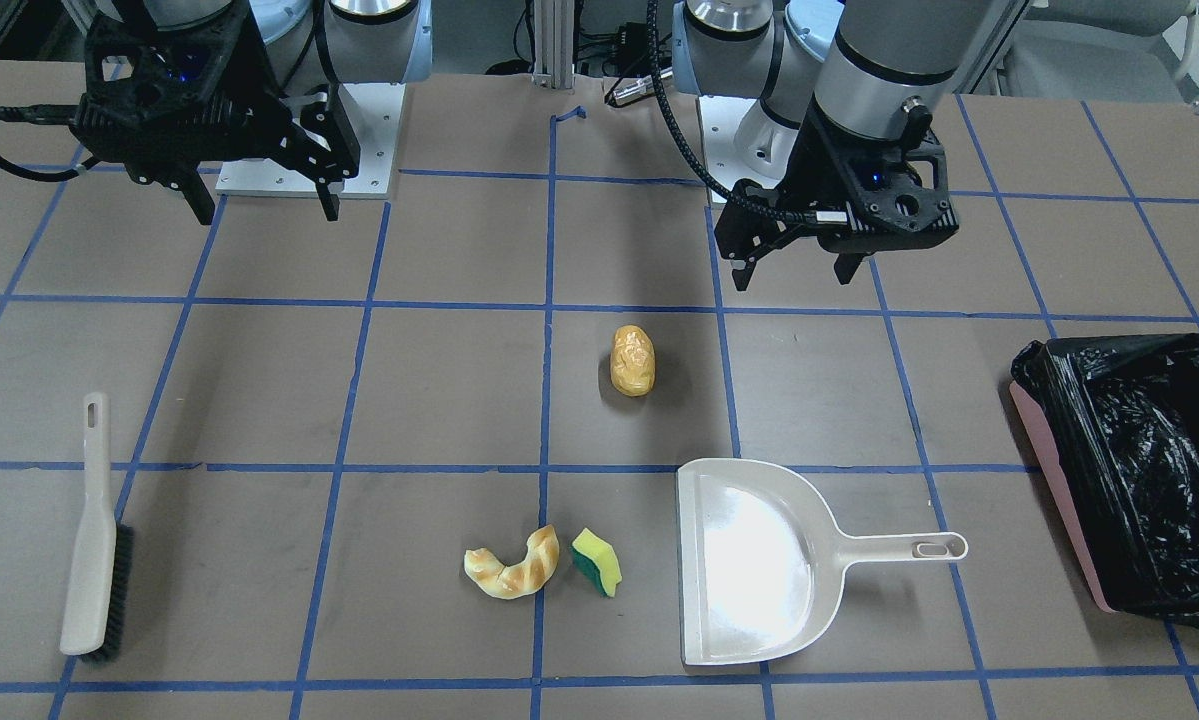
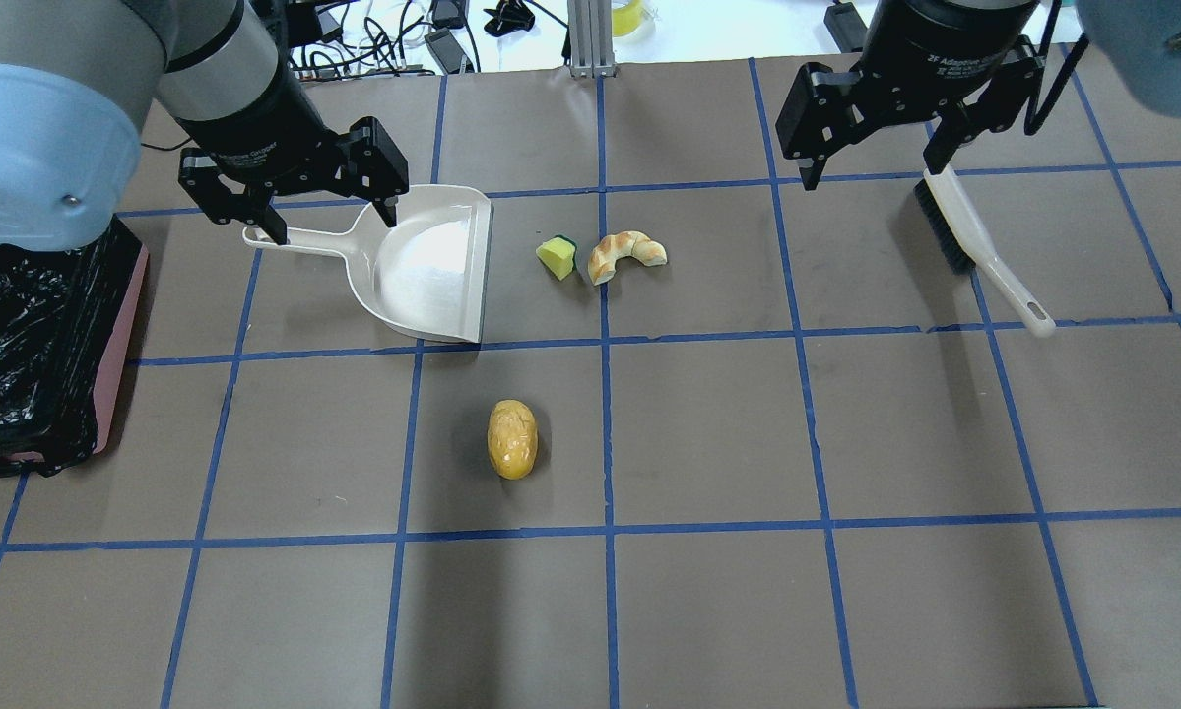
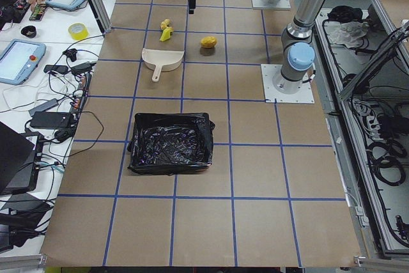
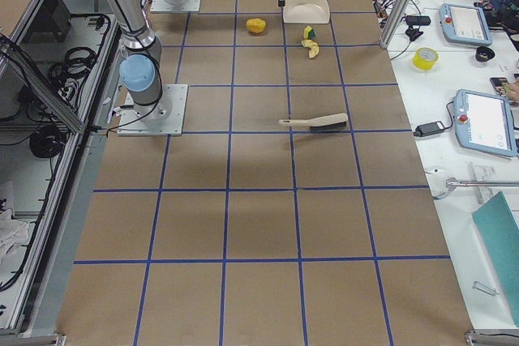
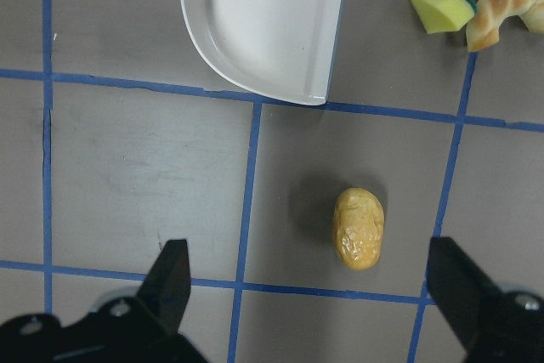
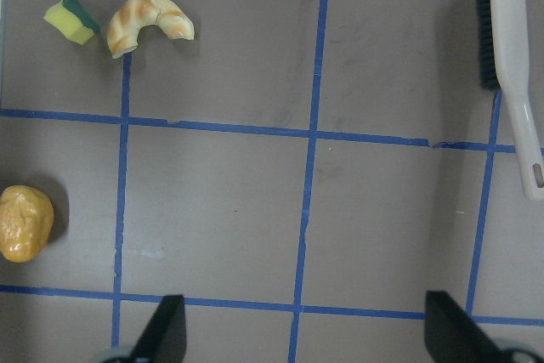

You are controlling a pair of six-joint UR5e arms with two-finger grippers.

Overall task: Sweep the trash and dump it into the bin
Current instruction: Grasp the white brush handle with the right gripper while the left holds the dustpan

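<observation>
High above table, my left gripper and right gripper both spread, empty. Left should square on dustpan handle, right on brush; overhead, sponge, croissant lie at dustpan's 3 o'clock, potato 5, bin 9.

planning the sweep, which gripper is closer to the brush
Right. The right gripper hangs raised on the same side as the brush, apart from it; the left gripper is at the other side, near the dustpan.

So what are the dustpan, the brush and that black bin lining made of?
Dustpan: probably hard off-white plastic, glossy, with glare on its pan. Brush: similar plastic handle, dark bristles, fibre unclear. Lining: thin plastic film, crinkled and shiny.
</observation>
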